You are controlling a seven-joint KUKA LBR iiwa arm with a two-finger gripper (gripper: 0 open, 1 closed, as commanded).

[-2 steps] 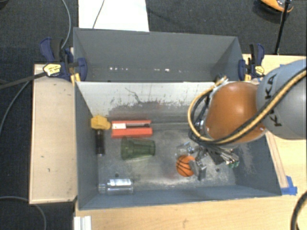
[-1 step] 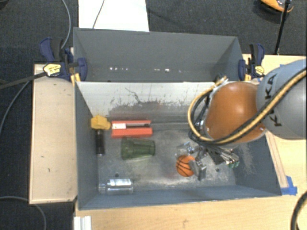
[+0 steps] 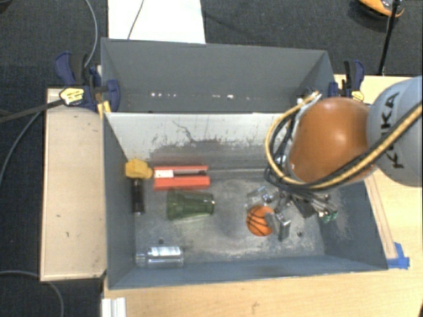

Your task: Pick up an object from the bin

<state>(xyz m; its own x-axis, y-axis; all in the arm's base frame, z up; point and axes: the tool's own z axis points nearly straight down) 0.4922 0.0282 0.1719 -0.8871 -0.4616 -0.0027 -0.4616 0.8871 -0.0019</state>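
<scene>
Gripper [image 3: 272,212] is low at the floor of the bin [image 3: 218,78], roughly 4 o'clock from floor centre, beneath the arm's orange cover [image 3: 328,137]. Its fingers [image 3: 283,228] stand apart, one at 12 o'clock and one at 3 o'clock of a small orange basketball [image 3: 259,222], just beside it; contact cannot be told. Well apart toward 9 o'clock lie a green bottle-like piece [image 3: 189,205] on its side, a red bar [image 3: 181,176] at its 12 o'clock and a yellow-headed black tool [image 3: 137,180] furthest out, with a clear container [image 3: 158,255] at 7 o'clock near the front wall
</scene>
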